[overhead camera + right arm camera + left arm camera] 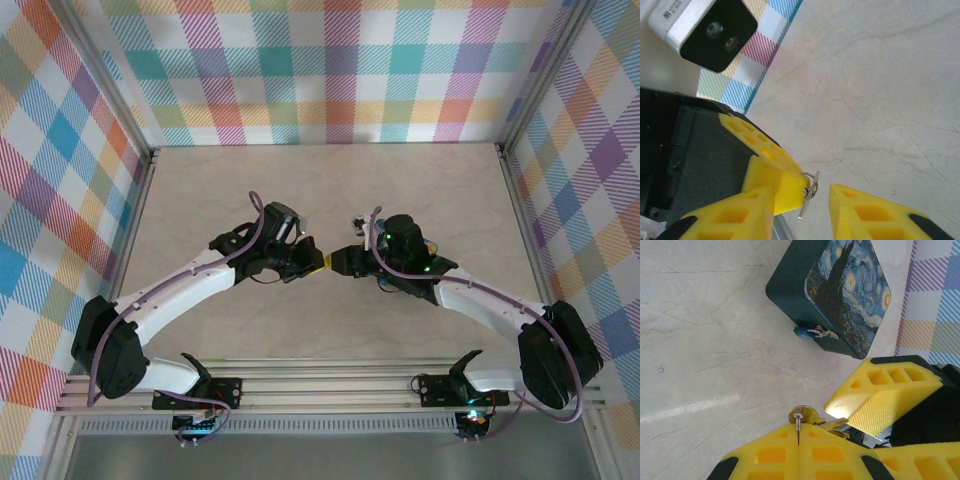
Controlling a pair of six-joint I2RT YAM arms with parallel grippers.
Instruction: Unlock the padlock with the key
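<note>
What I can't quite make out

Part of the key (801, 416) is buried between the closed pads of my left gripper (798, 435), just its ringed end poking out. The padlock (815, 332) on the painted box (790, 285) is too small to read (shackle locked or loose, I can't tell), and the picture's top edge crops the box's far corner. My own fingers (785, 441) are cut off at the bottom edge.

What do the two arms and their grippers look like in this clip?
The left arm and right arm have white curved links, black joint housings and a lilac cable along each. The left gripper and right gripper have black bodies and bright yellow wedge-shaped fingers with rectangular pockets. Small green lights glow on the right arm's wrist.
</note>
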